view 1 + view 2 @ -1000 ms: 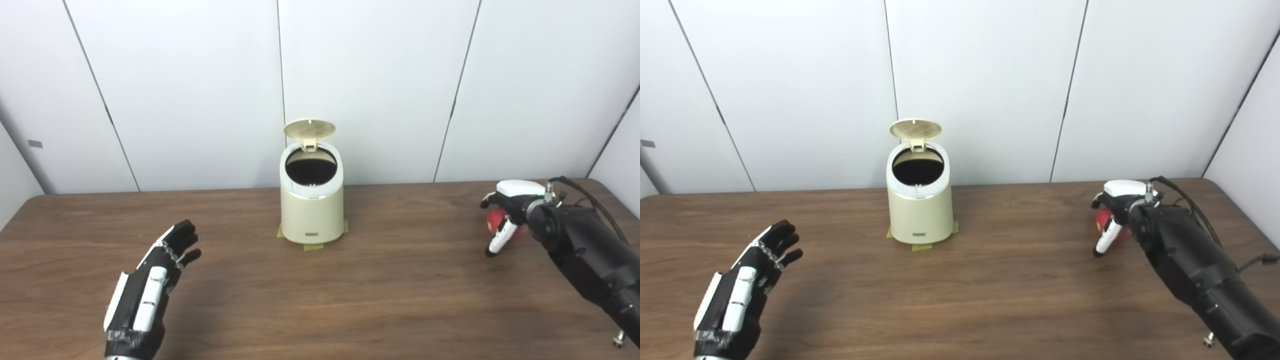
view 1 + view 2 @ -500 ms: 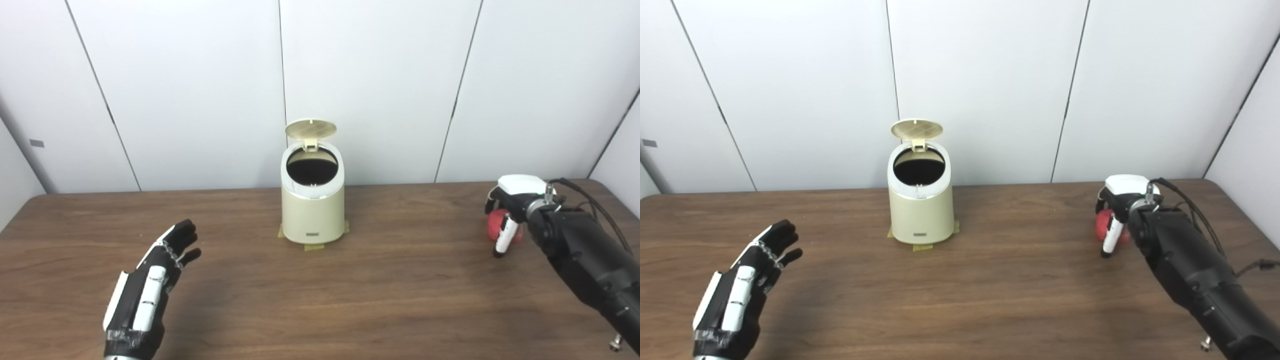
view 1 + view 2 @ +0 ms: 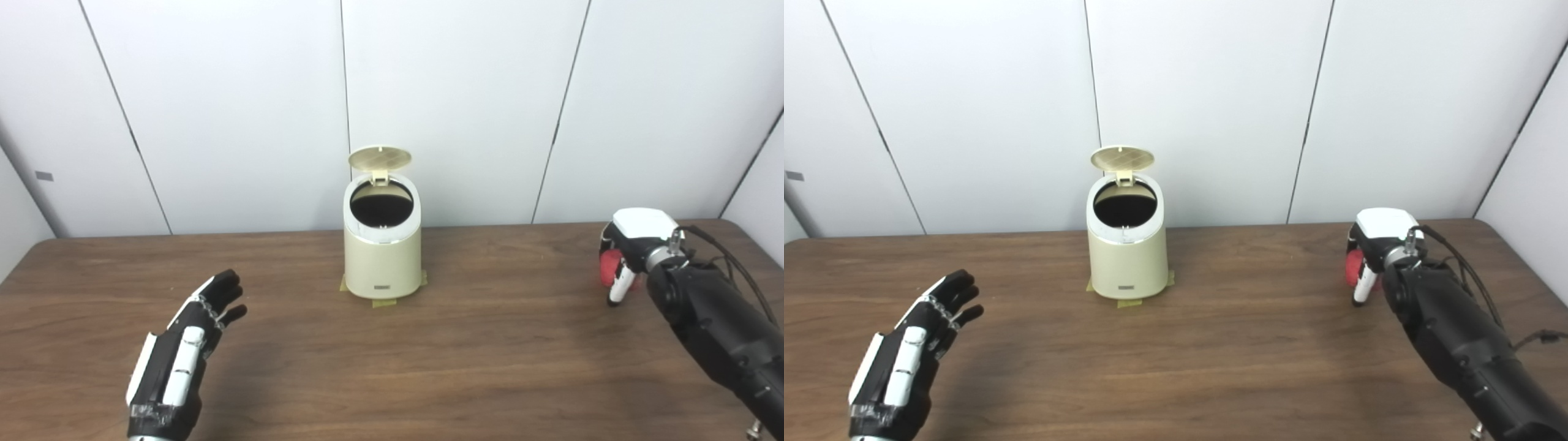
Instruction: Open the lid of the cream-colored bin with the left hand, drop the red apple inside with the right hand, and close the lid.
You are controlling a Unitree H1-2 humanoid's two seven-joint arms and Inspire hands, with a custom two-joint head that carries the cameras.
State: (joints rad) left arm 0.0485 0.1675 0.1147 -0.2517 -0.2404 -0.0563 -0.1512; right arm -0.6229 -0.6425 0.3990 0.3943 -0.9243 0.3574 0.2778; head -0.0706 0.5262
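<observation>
Right hand (image 3: 626,257) cups the smooth, firm red apple (image 3: 607,268) near the surface's right edge; it looks slippery, so wrap round its middle. Left hand (image 3: 184,343) is spread, holding nothing.

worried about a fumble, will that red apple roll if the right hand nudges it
Probably: the red apple looks round, and the table is bare and smooth. The right hand covers it from above, which may check rolling. It looks rigid.

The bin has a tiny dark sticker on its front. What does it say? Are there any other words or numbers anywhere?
Small dark label low on the front of the cream bin: too small and blurred to read.
No other words, numbers or signs can be made out anywhere in either view.
</observation>
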